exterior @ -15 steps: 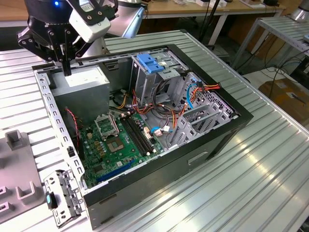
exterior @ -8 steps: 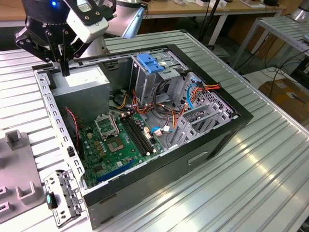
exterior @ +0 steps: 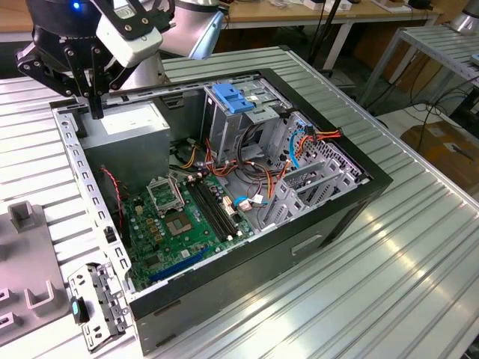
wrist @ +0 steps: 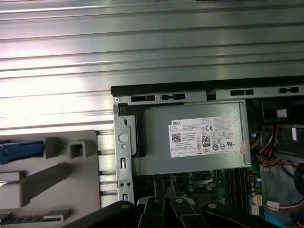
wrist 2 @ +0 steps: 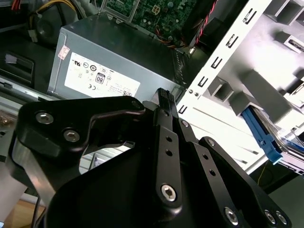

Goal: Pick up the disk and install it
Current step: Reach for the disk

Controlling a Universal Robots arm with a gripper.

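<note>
While its fingers are pressed together with nothing between them, the hand (exterior: 96,111) hangs tip-down over one corner of the open computer case (exterior: 224,310). In the second wrist view the closed fingertips (wrist 2: 164,96) sit above the edge of the grey power-supply box (wrist 2: 114,61), close to the perforated metal frame rail (wrist 2: 228,52) that runs along the case's side. The box, with its white sticker, fills that corner of the case. Beyond it lie the green motherboard (exterior: 187,221), bundles of coloured cables (exterior: 247,161) and the metal drive cage (exterior: 224,131) topped by a blue latch (exterior: 233,97).

The disk (wrist 2: 262,137) is outside the case, on the far side of the frame rail from the power supply. It rests in a grey holder (wrist: 52,178) on the ribbed metal counter (exterior: 389,284), apart from the hand. Its blue side rail faces the case, and a pale strip of its body shows beside that.
</note>
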